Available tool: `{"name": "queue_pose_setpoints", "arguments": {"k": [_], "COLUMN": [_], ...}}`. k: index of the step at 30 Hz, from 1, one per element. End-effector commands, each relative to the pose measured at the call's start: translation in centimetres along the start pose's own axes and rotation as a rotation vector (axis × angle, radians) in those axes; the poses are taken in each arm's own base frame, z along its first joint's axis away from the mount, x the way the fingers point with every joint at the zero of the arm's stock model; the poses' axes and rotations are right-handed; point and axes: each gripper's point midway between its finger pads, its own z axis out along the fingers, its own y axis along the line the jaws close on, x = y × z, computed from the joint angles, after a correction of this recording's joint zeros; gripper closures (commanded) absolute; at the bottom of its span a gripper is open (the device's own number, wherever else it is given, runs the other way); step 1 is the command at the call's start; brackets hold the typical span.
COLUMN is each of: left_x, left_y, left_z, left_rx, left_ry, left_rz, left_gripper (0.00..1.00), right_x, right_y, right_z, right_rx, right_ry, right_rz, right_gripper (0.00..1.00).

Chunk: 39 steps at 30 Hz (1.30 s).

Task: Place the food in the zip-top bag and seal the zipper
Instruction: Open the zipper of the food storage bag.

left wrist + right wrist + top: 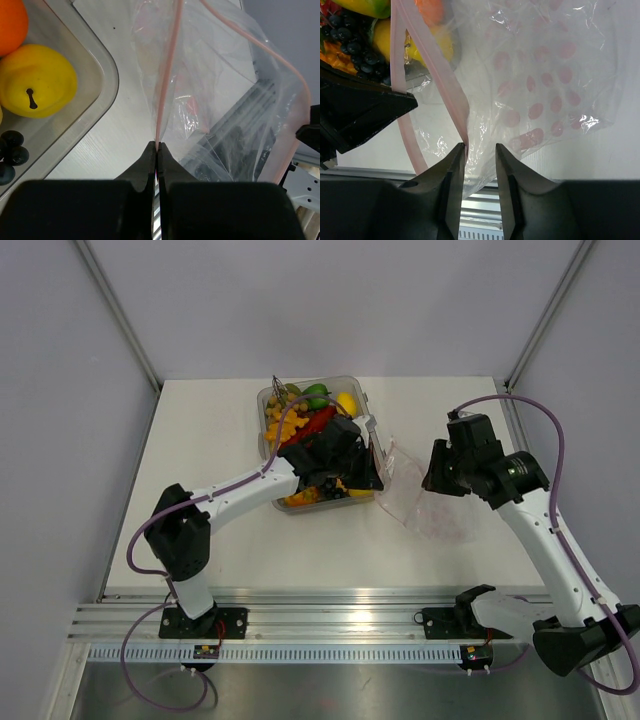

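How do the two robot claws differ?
The left gripper is shut, pinching the pink zipper of the bag; the right gripper is open, the zipper only beside one finger. The left gripper sits by the tray; the right gripper is across the bag. Both are black.

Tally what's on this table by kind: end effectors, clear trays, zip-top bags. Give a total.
End effectors: 2 (left end effector, right end effector)
Clear tray: 1
Zip-top bag: 1
Total: 4
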Motion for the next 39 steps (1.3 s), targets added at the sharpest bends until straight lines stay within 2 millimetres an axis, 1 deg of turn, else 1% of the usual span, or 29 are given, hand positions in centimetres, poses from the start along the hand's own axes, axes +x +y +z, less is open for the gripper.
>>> {"name": "queue_pose_setpoints", "arguments": {"k": [1, 3, 6, 13, 17, 20, 21, 23, 26, 27, 30, 31, 33, 34, 36, 37, 38, 39], "left_x": [-1.4, -1.3, -1.2, -1.3, -1.5, -1.5, -1.6, -1.6, -1.4, -1.4, -1.2, -1.1, -0.7, -0.7, -1.0, -0.9, -1.6, -1.4], "left_y": [-2.9, -2.8, -2.8, -3.2, -3.6, -4.0, -4.1, -4.1, -4.0, -3.9, -3.8, -3.9, -4.5, -4.4, -3.4, -2.6, -2.6, -1.5], "left_z": [-1.7, -1.6, -1.7, -2.0, -2.3, -2.5, -2.6, -2.7, -2.7, -2.7, -2.8, -2.9, -3.0, -3.0, -2.7, -2.6, -2.8, -2.4], "left_rx": [0.105, 0.105, 0.103, 0.109, 0.118, 0.133, 0.136, 0.135, 0.133, 0.133, 0.133, 0.144, 0.205, 0.216, 0.177, 0.143, 0.131, 0.082], "left_ry": [-0.049, -0.044, -0.039, -0.036, -0.036, -0.035, -0.037, -0.036, -0.031, -0.027, -0.015, -0.007, 0.035, 0.047, 0.041, 0.045, 0.029, 0.047], "left_rz": [0.016, 0.015, 0.02, 0.035, 0.041, 0.043, 0.048, 0.054, 0.06, 0.063, 0.077, 0.083, 0.081, 0.083, 0.09, 0.108, 0.122, 0.143], "left_gripper": [1.0, 1.0, 1.0, 1.0, 1.0, 1.0, 1.0, 1.0, 1.0, 1.0, 1.0, 1.0, 1.0, 1.0, 1.0, 1.0, 1.0, 1.0], "right_x": [-1.4, -1.5, -1.4, -1.1, -1.1, -1.0, -0.9, -0.8, -0.1, 0.3, 0.6, 0.4, 0.3, 0.1, -0.3, -0.4, -0.8, -1.0], "right_y": [0.2, 0.3, 0.4, 1.3, 1.8, 1.7, 1.3, 0.5, -0.6, -0.9, -1.6, -1.7, -1.8, -1.8, -1.8, -1.7, -1.6, -1.5], "right_z": [0.1, 0.2, 0.4, 1.9, 2.8, 3.4, 3.6, 4.0, 4.7, 4.9, 4.9, 4.9, 4.5, 4.3, 3.7, 3.4, 2.8, 2.6], "right_rx": [0.006, -0.003, -0.008, -0.044, -0.063, -0.05, -0.028, 0.012, 0.058, 0.072, 0.099, 0.103, 0.107, 0.103, 0.099, 0.093, 0.086, 0.078], "right_ry": [-0.042, -0.048, -0.045, -0.025, -0.013, -0.006, -0.006, -0.011, 0.004, 0.011, 0.005, -0.004, -0.022, -0.03, -0.06, -0.072, -0.096, -0.11], "right_rz": [-0.003, -0.002, 0.001, 0.014, 0.018, 0.016, 0.014, 0.011, -0.003, -0.009, -0.003, 0.002, 0.011, 0.014, 0.036, 0.043, 0.057, 0.072], "right_gripper": [0.6, 0.55, 0.52, 0.53, 0.52, 0.52, 0.53, 0.58, 0.67, 0.77, 0.92, 1.0, 1.0, 1.0, 1.0, 1.0, 1.0, 1.0]}}
